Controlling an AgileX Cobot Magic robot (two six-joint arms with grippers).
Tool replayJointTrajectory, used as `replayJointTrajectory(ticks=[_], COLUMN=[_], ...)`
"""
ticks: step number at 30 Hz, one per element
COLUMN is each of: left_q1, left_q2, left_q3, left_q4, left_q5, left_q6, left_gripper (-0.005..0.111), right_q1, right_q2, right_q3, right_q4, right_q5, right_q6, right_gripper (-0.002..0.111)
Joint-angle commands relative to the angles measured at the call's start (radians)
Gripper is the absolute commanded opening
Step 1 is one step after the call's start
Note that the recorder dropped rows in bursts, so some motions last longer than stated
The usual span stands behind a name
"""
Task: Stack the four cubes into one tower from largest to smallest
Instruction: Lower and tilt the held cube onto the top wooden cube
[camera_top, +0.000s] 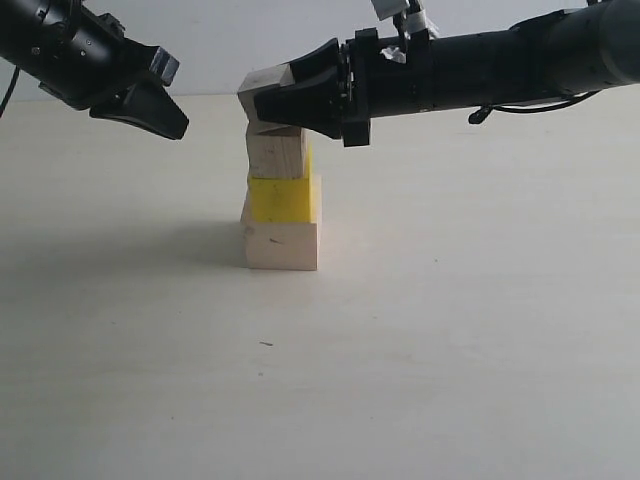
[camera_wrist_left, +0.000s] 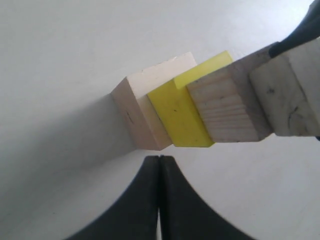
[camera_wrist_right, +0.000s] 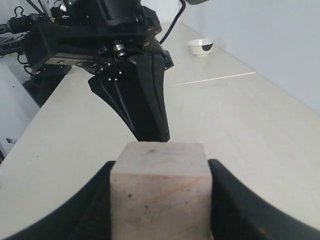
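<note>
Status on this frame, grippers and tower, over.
Left gripper shut, empty, apart from three-cube stack. Right gripper shut on smallest wooden cube, tilted at the stack's top. No obstruction seen.

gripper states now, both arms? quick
left gripper: fingers shut, holding nothing.
right gripper: shut on the top wooden cube, held tilted above the stack.

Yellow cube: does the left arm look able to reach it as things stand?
Probably yes: nothing stands between the left gripper and the yellow cube, which shows unblocked in the left wrist view. Its jaws are shut, though.
</note>
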Motion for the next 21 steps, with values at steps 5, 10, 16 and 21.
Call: replayJointTrajectory(ticks=[5, 10, 16, 21], left_q1=[0.002, 0.002, 0.002, 0.002], left_q2=[-0.008, -0.008, -0.008, -0.008], left_q3=[0.002, 0.002, 0.002, 0.002], left_q4=[-0.009, -0.009, -0.009, -0.007], left_q5=[0.004, 0.004, 0.004, 0.004], left_q6=[0.009, 0.009, 0.009, 0.009], left_gripper=[0.0, 0.0, 0.0, 0.0], right_q1=[-0.004, -0.004, -0.004, -0.004], right_q2=[0.009, 0.009, 0.009, -0.004], right_q3=[0.0, 0.0, 0.0, 0.0], right_q4=[-0.054, -0.052, -0.049, -0.05], right_q5=[-0.041, -0.05, -0.05, -0.05], right_q6=[-0.011, -0.007, -0.007, -0.007], right_gripper=[0.055, 0.062, 0.061, 0.061])
